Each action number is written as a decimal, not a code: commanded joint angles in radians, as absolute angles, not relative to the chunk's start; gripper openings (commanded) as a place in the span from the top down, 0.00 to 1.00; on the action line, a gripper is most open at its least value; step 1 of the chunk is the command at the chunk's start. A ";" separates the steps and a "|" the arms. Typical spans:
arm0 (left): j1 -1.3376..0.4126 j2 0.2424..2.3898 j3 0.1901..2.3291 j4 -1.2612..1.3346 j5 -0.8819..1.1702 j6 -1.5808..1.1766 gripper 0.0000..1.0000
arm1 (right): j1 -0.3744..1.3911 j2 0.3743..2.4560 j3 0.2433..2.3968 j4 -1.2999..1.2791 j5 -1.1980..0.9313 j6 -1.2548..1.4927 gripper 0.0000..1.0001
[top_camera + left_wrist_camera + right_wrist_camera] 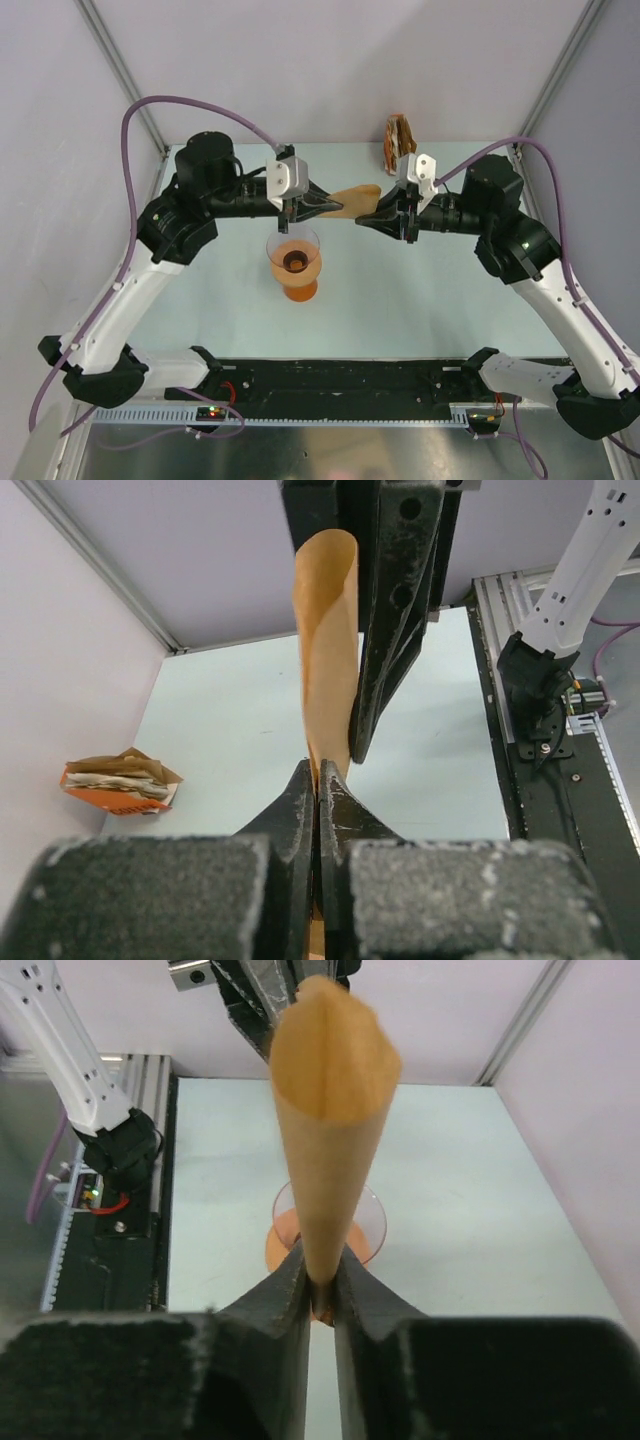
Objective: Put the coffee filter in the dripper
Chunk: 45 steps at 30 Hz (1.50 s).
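Both tools hold one thing. The left tool is closed tight on one edge of the coffee filter. The right tool pinches the filter from the opposite side. The filter hangs in the air between the two tools and does not touch the desk.

The dripper stands lower, toward the left arm and nearer to the arm bases than the filter. It is close to the filter but apart from it. It sits upright on an orange base around the middle of the desk, and its dark centre hole is visible from above. In the right wrist view its rim shows behind the filter, just above the tool's fingers.

Around the dripper the pale desk spreads wide on each side, up to the walls at the left, the right and the far edge. A bundle of papers stands upright at the far edge, behind the right tool and well apart from the dripper. A black rail runs along the near edge between the arm bases.
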State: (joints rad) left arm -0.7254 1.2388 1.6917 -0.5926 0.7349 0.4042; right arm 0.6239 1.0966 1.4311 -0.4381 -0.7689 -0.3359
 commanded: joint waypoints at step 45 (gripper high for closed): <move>-0.679 1.222 1.627 -0.531 0.868 0.354 1.00 | 0.607 1.060 1.554 -0.339 -0.800 -0.240 0.70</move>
State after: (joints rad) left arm -0.6838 1.2415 1.6390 -0.5404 0.8604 0.3412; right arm 0.6060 1.0668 1.4986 -0.3843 -0.7944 -0.2558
